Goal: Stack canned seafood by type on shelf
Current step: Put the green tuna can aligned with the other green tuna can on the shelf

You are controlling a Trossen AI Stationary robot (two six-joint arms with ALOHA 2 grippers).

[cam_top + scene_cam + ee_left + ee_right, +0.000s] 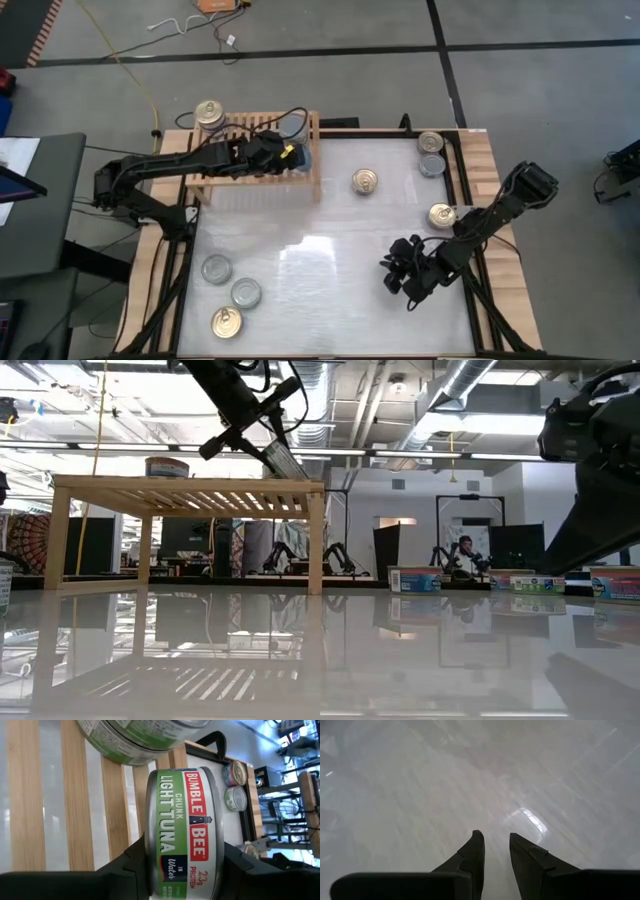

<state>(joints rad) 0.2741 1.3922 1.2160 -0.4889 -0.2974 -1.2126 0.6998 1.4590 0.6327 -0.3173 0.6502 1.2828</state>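
Note:
The light-wood shelf stands at the table's far left. My left gripper reaches over its right end, shut on a green-labelled tuna can. Three more cans stand on the slats: a gold-topped one at the far left corner and a silver-topped stack of two at the far right, just beyond the held can. Loose cans lie on the table: gold, gold, and silver. My right gripper hovers over bare table at the right, open a little, with nothing between its fingers. My left gripper pinches the tuna can by its two flat ends, one finger on one end and the other finger on the opposite end. The label side faces back toward the wrist. The fingers slant down from the table's left. The can sits just over the slats; whether it touches them, I cannot tell.
Three cans lie near the table's front left: silver, silver, gold. A bluish can lies at the far right. The middle of the white table is free. Black frame rails run along the table's sides.

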